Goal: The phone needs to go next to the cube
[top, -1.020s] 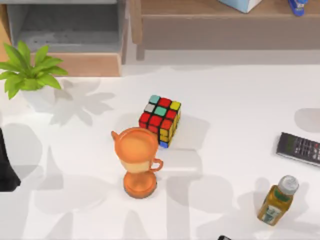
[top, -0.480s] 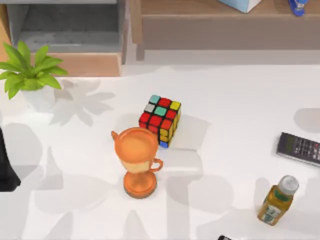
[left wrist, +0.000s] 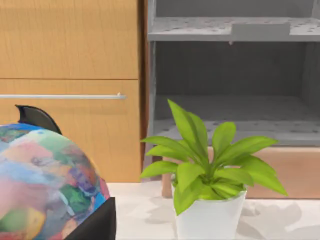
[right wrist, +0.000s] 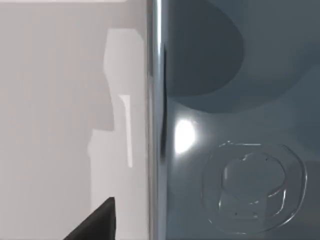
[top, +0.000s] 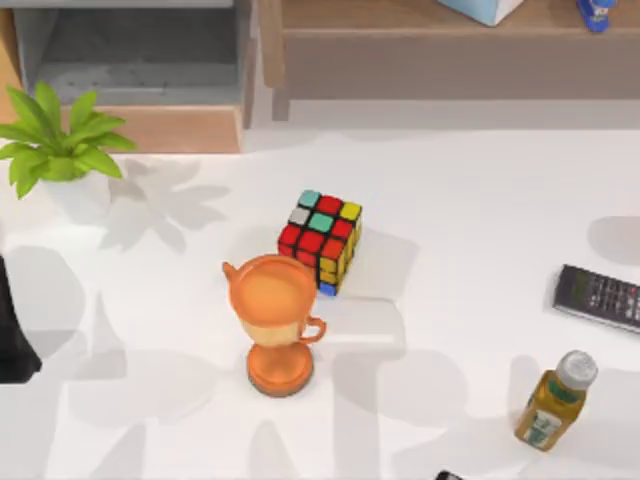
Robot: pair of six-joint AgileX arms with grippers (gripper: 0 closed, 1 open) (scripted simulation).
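Jaws of the right gripper (right wrist: 95,226) are hanging close above the flat, dark grey, glossy phone (right wrist: 235,125); how wide they are standing I cannot tell. The phone is lying flat on the white worktop (right wrist: 60,100). It is looking stiff, thin, light and slippery, so pinching both long edges at mid-length seems safest. The small black-framed, colour-stickered puzzle cube (top: 320,240) is sitting mid-worktop beside an orange trophy cup (top: 275,320). The left arm (top: 12,345) is idling at the left edge.

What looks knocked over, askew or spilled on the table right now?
Nothing stands out. The orange trophy cup and the yellow drink bottle stand upright, the sticker-covered puzzle cube sits flat beside the cup, and the black button remote lies flat.
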